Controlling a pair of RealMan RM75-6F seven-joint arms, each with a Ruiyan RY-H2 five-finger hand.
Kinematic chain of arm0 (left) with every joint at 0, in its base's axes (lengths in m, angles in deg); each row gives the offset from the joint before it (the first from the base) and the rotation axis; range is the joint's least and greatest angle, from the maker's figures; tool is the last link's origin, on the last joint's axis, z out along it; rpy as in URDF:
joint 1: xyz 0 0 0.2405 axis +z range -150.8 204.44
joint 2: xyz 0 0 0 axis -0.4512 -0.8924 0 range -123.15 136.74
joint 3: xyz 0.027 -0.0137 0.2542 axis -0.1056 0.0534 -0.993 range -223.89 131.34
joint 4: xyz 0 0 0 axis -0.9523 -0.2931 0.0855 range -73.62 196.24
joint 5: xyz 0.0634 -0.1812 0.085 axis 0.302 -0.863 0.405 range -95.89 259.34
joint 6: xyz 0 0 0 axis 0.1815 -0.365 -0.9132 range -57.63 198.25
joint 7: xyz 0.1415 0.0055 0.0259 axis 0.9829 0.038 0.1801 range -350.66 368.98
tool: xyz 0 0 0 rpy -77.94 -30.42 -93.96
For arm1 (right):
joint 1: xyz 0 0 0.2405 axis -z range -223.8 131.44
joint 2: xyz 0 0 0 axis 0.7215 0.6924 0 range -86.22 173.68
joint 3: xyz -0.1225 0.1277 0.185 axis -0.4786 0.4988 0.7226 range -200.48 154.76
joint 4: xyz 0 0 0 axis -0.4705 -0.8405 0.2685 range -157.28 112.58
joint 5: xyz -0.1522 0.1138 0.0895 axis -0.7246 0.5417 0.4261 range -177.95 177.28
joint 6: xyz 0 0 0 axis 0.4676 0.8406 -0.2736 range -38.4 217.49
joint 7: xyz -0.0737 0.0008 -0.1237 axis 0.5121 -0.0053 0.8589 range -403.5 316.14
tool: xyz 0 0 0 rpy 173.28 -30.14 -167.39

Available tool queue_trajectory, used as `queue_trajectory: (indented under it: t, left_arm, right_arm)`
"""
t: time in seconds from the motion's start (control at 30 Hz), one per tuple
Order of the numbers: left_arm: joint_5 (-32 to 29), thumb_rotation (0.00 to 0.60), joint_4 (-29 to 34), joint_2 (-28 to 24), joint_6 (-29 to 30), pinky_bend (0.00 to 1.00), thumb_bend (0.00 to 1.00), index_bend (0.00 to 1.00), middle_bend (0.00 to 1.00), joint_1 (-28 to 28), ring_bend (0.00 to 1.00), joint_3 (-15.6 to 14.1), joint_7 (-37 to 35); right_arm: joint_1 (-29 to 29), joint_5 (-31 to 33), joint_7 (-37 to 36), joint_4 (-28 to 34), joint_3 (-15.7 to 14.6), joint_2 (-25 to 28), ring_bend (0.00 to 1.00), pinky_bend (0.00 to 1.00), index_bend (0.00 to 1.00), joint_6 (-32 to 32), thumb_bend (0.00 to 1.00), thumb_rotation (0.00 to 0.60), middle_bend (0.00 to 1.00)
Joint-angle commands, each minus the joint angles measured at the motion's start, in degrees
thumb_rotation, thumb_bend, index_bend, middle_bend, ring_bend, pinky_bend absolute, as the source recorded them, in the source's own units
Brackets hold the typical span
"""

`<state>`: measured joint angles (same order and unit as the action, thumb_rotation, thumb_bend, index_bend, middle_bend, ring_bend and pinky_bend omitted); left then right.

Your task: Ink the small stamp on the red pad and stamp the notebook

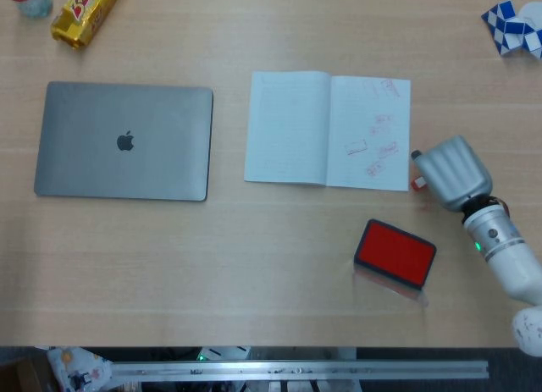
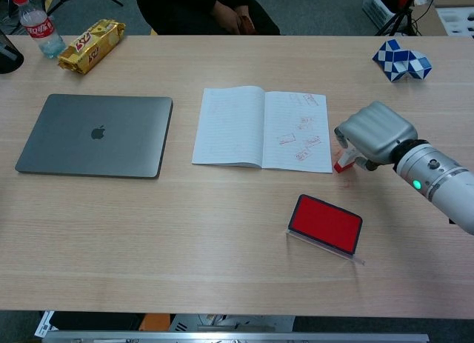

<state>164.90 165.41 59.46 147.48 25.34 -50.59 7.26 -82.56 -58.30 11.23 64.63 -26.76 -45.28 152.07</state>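
Note:
The open notebook (image 1: 328, 129) (image 2: 262, 128) lies mid-table, its right page carrying several red stamp marks. The small red and white stamp (image 1: 418, 184) (image 2: 343, 164) sits tilted on the table just off the notebook's lower right corner. My right hand (image 1: 452, 172) (image 2: 374, 132) hovers over the stamp's right side with its fingers curled down. The hand hides whether the fingers touch the stamp. The red ink pad (image 1: 395, 253) (image 2: 325, 224) lies open in front of the notebook, below the hand. My left hand shows in neither view.
A shut grey laptop (image 1: 124, 140) (image 2: 95, 135) lies at the left. A yellow snack pack (image 2: 90, 44) and a bottle (image 2: 40, 27) stand far left. A blue and white puzzle toy (image 2: 401, 60) is far right. A person sits behind the table.

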Motion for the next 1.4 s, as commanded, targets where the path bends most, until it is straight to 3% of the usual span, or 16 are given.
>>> queue_trajectory:
  t: [0.03, 0.2, 0.43, 0.7, 0.8, 1.03, 1.17, 1.4]
  left_arm:
    - [0.1, 0.6, 0.0, 0.0, 0.1, 0.04, 0.27, 0.03, 0.03, 0.0, 0.03, 0.0, 0.0]
    - [0.2, 0.6, 0.1, -0.2, 0.5, 0.04, 0.27, 0.03, 0.03, 0.1, 0.03, 0.1, -0.2]
    - [-0.1, 0.6, -0.1, 0.8, 2.6, 0.04, 0.27, 0.03, 0.03, 0.6, 0.03, 1.1, 0.3]
    - [0.0, 0.6, -0.5, 1.6, 3.9, 0.04, 0.27, 0.03, 0.03, 0.7, 0.03, 1.9, 0.8]
    - [0.4, 0.6, -1.0, 2.1, 4.5, 0.04, 0.27, 0.03, 0.03, 0.7, 0.03, 2.2, 0.9]
    - [2.0, 0.6, -3.1, 4.6, 8.5, 0.04, 0.27, 0.03, 0.03, 1.4, 0.03, 3.6, 0.9]
    - [2.6, 0.6, -3.5, 5.2, 9.3, 0.04, 0.27, 0.03, 0.03, 1.5, 0.03, 3.8, 0.8]
    - [3.3, 0.6, -4.0, 6.4, 10.6, 0.04, 0.27, 0.03, 0.03, 1.8, 0.03, 4.1, 0.8]
  right_arm:
    - [0.1, 0.0, 0.3, 0.8, 0.0, 0.7, 1.0, 1.0, 0.41, 0.1, 0.26, 0.6, 1.0]
    - [0.8, -1.1, -0.7, 4.1, 0.1, 3.3, 1.0, 1.0, 0.39, 1.3, 0.26, 0.6, 1.0]
    - [3.8, -4.9, -6.2, 13.9, 1.3, 11.3, 1.0, 1.0, 0.39, 7.3, 0.27, 0.6, 0.97]
    - [9.4, -8.0, -14.4, 19.5, 2.1, 19.6, 0.78, 1.0, 0.46, 14.4, 0.28, 0.6, 0.72]
    - [12.1, -9.0, -18.5, 19.8, 2.3, 21.7, 0.67, 0.92, 0.46, 17.2, 0.28, 0.6, 0.63]
    - [18.8, -11.6, -28.2, 17.1, 2.6, 23.6, 0.38, 0.59, 0.37, 23.5, 0.28, 0.6, 0.41]
    - [21.7, -13.3, -33.0, 14.0, 3.4, 22.8, 0.32, 0.55, 0.36, 26.7, 0.28, 0.6, 0.37]
    - [25.7, -16.7, -38.0, 10.3, 4.5, 21.3, 0.32, 0.54, 0.36, 31.3, 0.28, 0.6, 0.37]
